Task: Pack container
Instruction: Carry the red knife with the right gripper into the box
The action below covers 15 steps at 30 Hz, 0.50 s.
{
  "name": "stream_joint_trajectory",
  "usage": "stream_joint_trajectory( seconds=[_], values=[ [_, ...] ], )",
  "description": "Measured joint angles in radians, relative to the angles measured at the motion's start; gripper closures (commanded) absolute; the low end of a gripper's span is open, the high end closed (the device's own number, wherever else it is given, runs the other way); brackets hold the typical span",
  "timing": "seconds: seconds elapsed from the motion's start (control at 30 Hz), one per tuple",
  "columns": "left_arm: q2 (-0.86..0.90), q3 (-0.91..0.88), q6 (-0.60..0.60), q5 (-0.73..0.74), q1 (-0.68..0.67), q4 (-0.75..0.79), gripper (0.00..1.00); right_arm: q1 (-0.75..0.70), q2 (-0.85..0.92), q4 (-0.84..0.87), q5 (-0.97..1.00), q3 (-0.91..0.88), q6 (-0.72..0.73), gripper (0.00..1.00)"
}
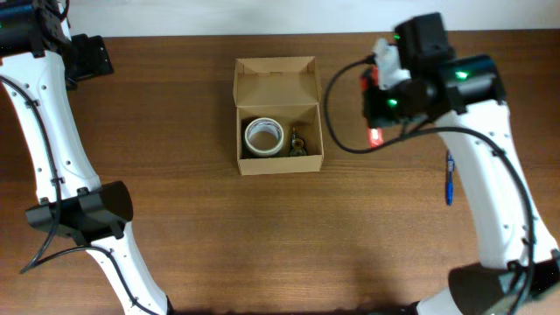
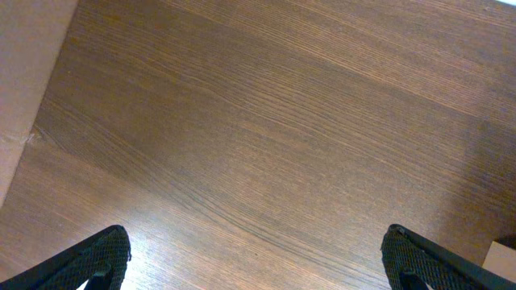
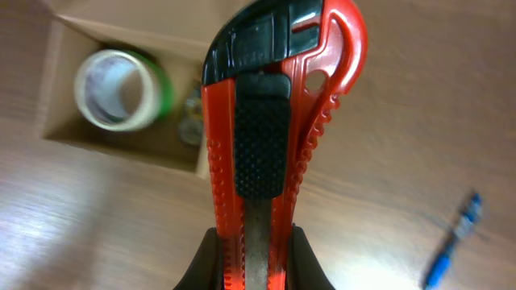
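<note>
The tan cardboard container (image 1: 278,166) stands open at the table's middle back, its flap lid up at the far side. Inside lie a roll of tape (image 1: 262,136) and a small dark metal item (image 1: 296,140). My right gripper (image 1: 378,122) is shut on a red and black utility knife (image 3: 266,121) and holds it above the table to the right of the container. The right wrist view shows the container (image 3: 60,72) and the tape roll (image 3: 113,89) at the upper left. My left gripper (image 2: 256,262) is open and empty over bare wood at the far left.
A blue pen (image 1: 449,182) lies on the table at the right, also in the right wrist view (image 3: 453,242). A pale edge (image 2: 20,89) fills the left wrist view's left side. The brown wooden table (image 1: 262,245) spreads in front of the container.
</note>
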Motion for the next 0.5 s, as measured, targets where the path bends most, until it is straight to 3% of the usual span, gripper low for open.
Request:
stream_joint_trajectory(
  seconds=[0.5],
  values=[
    [0.000, 0.000, 0.000, 0.000, 0.000, 0.000, 0.01, 0.142, 0.298, 0.158, -0.013, 0.035, 0.298, 0.96]
  ],
)
